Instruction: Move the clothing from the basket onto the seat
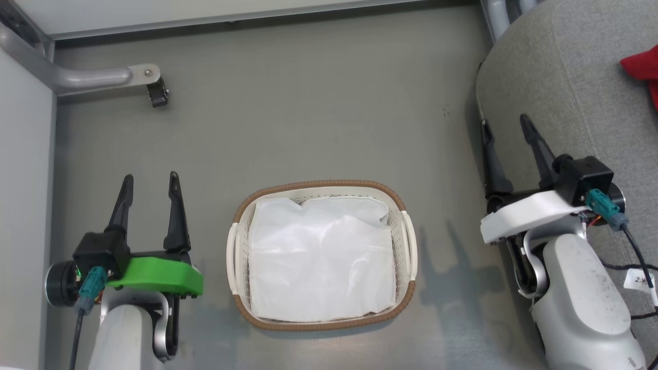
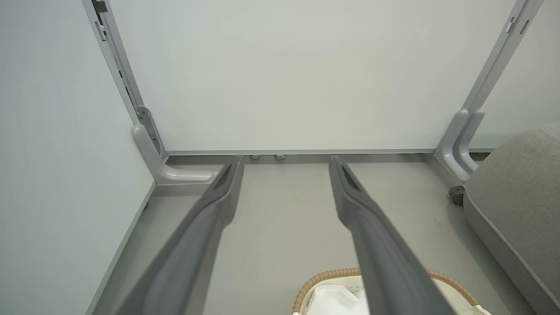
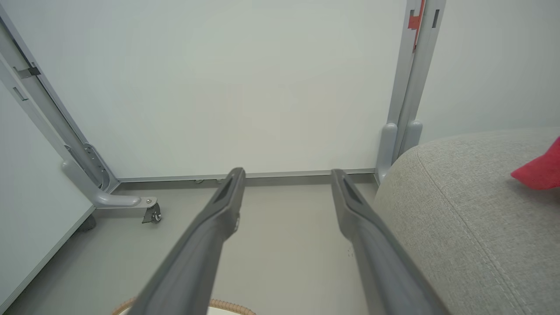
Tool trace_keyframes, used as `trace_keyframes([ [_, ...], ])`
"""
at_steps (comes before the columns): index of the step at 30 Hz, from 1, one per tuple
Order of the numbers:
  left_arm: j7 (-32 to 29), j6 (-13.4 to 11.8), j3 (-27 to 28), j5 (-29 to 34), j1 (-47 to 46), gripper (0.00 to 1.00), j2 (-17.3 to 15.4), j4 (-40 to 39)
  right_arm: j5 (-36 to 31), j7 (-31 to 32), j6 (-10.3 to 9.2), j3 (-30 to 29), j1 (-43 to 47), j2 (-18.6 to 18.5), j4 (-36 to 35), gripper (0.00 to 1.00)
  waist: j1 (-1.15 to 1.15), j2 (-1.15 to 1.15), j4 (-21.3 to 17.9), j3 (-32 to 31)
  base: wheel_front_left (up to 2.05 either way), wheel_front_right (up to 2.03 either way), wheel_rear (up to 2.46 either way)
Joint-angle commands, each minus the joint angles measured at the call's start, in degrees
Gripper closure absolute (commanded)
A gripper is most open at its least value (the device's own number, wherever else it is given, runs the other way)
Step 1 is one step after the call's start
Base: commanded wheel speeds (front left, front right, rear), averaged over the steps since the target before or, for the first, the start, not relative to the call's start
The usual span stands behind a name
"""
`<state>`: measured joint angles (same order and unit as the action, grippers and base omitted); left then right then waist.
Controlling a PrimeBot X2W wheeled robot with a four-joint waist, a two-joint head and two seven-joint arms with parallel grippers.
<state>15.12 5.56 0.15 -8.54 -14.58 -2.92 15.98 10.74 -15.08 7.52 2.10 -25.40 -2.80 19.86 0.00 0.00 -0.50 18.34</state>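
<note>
1. Both pincers stand wide open and hold nothing. The left gripper [image 1: 150, 176], with two long dark fingers on a green mount, hangs over the floor near the left handle of the basket. The right gripper [image 1: 505, 121], on a white mount, hangs at the near edge of the seat.
2. The bright red soft fabric garment [image 1: 645, 67] lies on the seat, well apart from both grippers. The right border of the head view cuts it, so I cannot tell how it is spread.
3. The large light-grey fabric-upholstered sofa cushion [image 1: 565, 77] with rounded edges carries this garment on its top surface.
4. The oval cream-white perforated plastic basket with a brown woven-look rim [image 1: 318, 184] stands on the smooth grey floor [image 1: 308, 103] between the two arms. A plain white liner sheet [image 1: 321, 257] lies inside it, and I see no red fabric there.
5. To my judgement, the carrying step is done: the garment is out of the basket and on the sofa cushion, so the task seems to be at its end.
6. The next move calls for very little. I think the arms should keep clear of the garment. It is worth checking the hidden part, so that no piece hangs over the cushion edge and can slide down.
</note>
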Motion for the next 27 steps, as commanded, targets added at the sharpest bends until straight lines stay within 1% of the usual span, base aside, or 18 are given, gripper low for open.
trace_keyframes([
  [1,0.04,0.3,0.13,-0.55,1.44,0.0,-0.07,0.32,0.38,-0.12,-0.06,0.27,1.45,-0.27,0.05,0.0,0.0,0.0,0.87,-1.51,0.0,0.0,0.0],
  [15,0.04,0.7,-1.02,-2.66,9.02,0.0,-0.06,1.65,0.62,-0.12,-0.06,2.62,11.1,-0.25,0.85,0.0,0.0,0.0,2.2,-8.87,0.0,0.0,0.0],
  [27,0.04,-1.04,-2.59,-3.91,14.8,0.0,-0.07,0.64,2.65,-0.12,-0.07,2.17,16.41,-0.26,1.15,0.0,0.0,0.0,2.83,-13.34,0.0,0.0,0.0],
])
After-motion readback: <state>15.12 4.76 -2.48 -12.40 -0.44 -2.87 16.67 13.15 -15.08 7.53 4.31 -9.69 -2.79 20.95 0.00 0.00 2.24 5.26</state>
